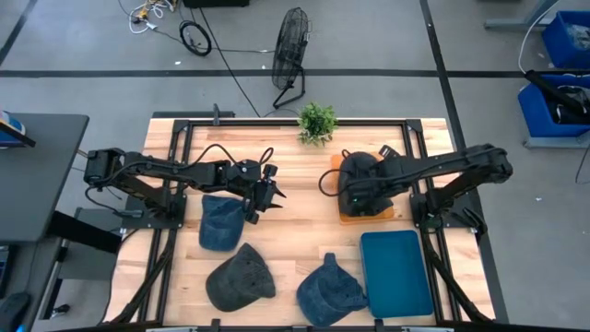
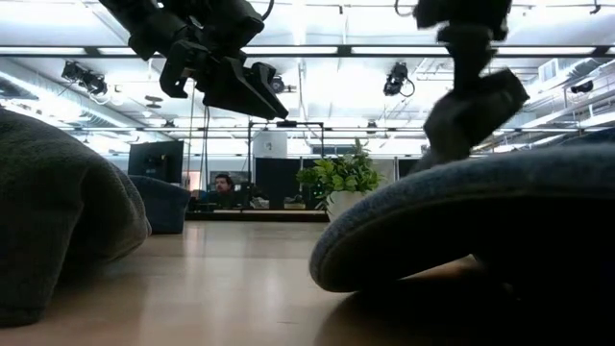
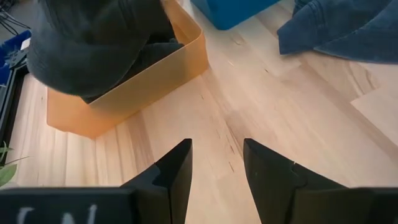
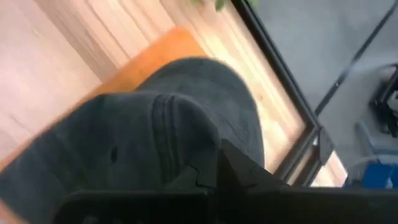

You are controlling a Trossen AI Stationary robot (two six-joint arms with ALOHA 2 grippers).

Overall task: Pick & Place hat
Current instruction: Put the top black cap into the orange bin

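Seen from above, the left gripper [image 1: 268, 195] hangs over bare wood well to the left of the orange bin [image 1: 367, 214], its fingers [image 3: 174, 177] spread and empty — the left wrist view shows plain tabletop in the gap between them. Just below it lies a blue hat [image 1: 219, 222]; a grey hat [image 1: 240, 277] and another blue hat [image 1: 330, 287] sit nearer the front edge, left of the blue tray [image 1: 396, 272]. At the bin, the right gripper [image 1: 355, 192] is holding the dark hat [image 1: 361, 184], which hangs above the bin. The overhead camera hides the grip; the right wrist view shows the fingers [image 4: 239, 168] pinching dark cloth of the hat [image 4: 161, 143], crown seams in sight. Which way its brim points cannot be told. The table-level camera alone shows a person [image 2: 223, 185] beyond the potted plant [image 2: 341, 183].
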